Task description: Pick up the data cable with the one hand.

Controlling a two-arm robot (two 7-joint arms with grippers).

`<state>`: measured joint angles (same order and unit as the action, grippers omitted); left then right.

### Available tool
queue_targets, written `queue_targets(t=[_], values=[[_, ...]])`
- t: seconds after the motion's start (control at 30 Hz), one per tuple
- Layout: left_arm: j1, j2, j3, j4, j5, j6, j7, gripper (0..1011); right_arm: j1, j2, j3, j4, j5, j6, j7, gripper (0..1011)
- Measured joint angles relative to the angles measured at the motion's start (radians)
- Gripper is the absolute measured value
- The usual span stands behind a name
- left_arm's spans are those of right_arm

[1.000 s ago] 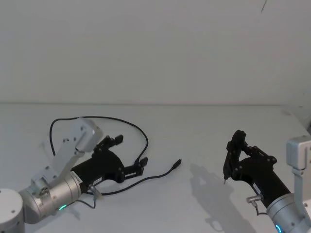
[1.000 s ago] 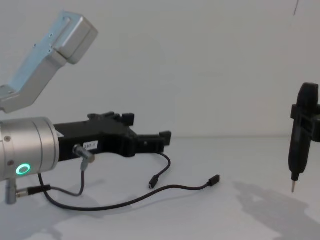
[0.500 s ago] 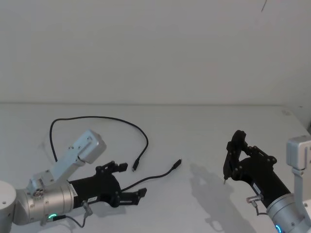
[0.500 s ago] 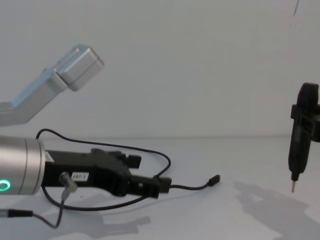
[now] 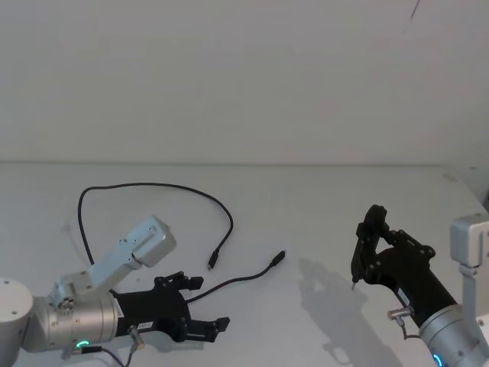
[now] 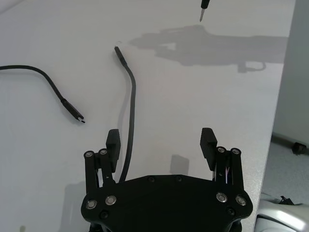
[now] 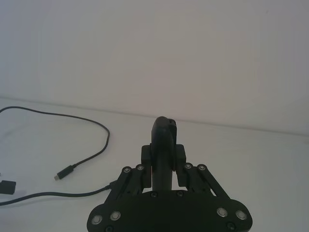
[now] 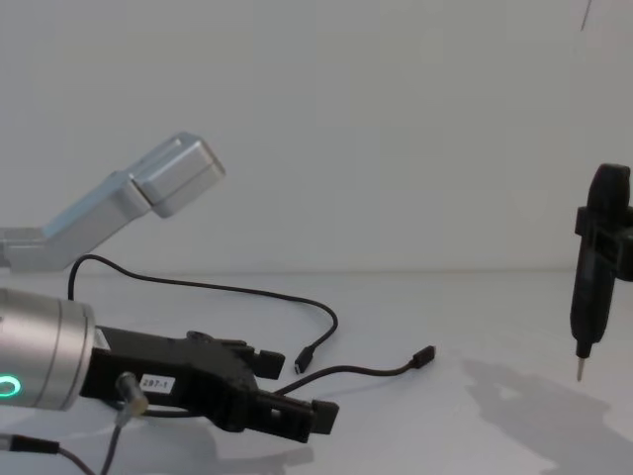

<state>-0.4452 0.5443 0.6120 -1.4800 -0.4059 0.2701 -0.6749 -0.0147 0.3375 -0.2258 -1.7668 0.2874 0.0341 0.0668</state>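
Cable [image 5: 153, 185] | slack on tabletop [image 5: 306, 199], loop at 11 o'clock of left gripper [image 5: 208, 304], one strand between its jaws beside one finger | jaws apart, low | next: centre strand, settle down, close on cord, not plug | right gripper [image 5: 367, 241] at 3 o'clock, clamped on tool [image 8: 591, 287], parked

The head camera is looking down on the data cable [image 5: 153, 184]; the chest camera is viewing it sidelong, lower; both wrist cameras are facing it too.
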Motion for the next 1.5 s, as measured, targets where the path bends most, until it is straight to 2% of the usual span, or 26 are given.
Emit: queue_targets(t=[0.83, 1.03, 1.4, 1.43, 1.47, 1.5], values=[[-0.051, -0.082, 0.05, 0.098, 0.039, -0.042, 0.039, 992, 0.0, 0.0, 0.0, 0.0, 0.0, 0.0, 0.0, 279], [-0.056, -0.096, 0.054, 0.118, 0.054, -0.048, 0.053, 872, 0.0, 0.0, 0.0, 0.0, 0.0, 0.0, 0.0, 279], [-0.06, -0.119, 0.051, 0.138, 0.072, -0.055, 0.074, 540, 0.0, 0.0, 0.0, 0.0, 0.0, 0.0, 0.0, 279], [-0.06, -0.119, 0.051, 0.138, 0.072, -0.055, 0.074, 540, 0.0, 0.0, 0.0, 0.0, 0.0, 0.0, 0.0, 279], [-0.061, -0.121, 0.049, 0.139, 0.073, -0.056, 0.076, 471, 0.0, 0.0, 0.0, 0.0, 0.0, 0.0, 0.0, 279], [-0.061, -0.123, 0.048, 0.139, 0.074, -0.056, 0.077, 451, 0.0, 0.0, 0.0, 0.0, 0.0, 0.0, 0.0, 279]])
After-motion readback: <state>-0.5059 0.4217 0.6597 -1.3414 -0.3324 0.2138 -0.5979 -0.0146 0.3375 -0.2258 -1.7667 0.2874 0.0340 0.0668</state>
